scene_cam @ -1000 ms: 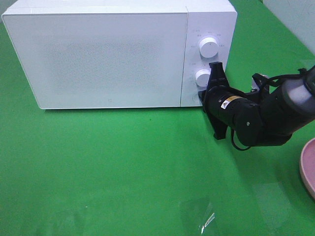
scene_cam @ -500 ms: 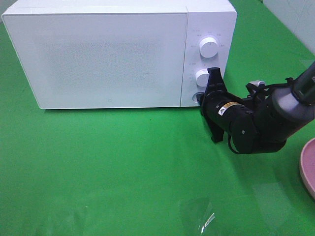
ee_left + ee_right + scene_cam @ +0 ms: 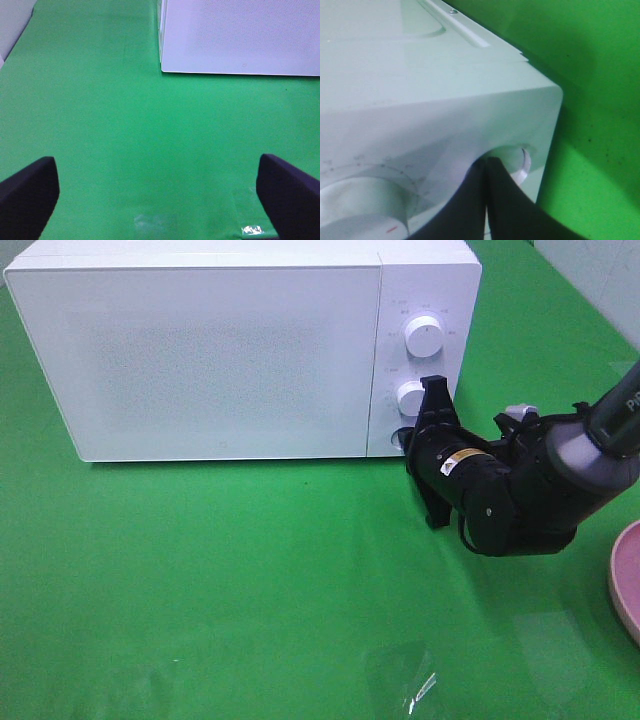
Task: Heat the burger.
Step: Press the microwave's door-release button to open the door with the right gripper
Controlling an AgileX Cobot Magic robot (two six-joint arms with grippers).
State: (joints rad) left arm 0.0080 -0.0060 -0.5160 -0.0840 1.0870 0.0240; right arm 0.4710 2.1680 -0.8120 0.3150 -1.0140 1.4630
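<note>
Green cloth, white microwave, door shut.
Right gripper, pinched closed, tip at the round button (left gripper gapes wide).

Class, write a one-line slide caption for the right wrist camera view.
Right gripper, fingers together, at the round button on the white microwave's control panel, beside a dial.

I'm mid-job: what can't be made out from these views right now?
Burger: in no view; the shut, opaque microwave door would hide anything inside.
Pink plate: cut off by the exterior view's right edge.
Dial markings: too small, exterior view.
Button: mostly covered by the right end effector.
</note>
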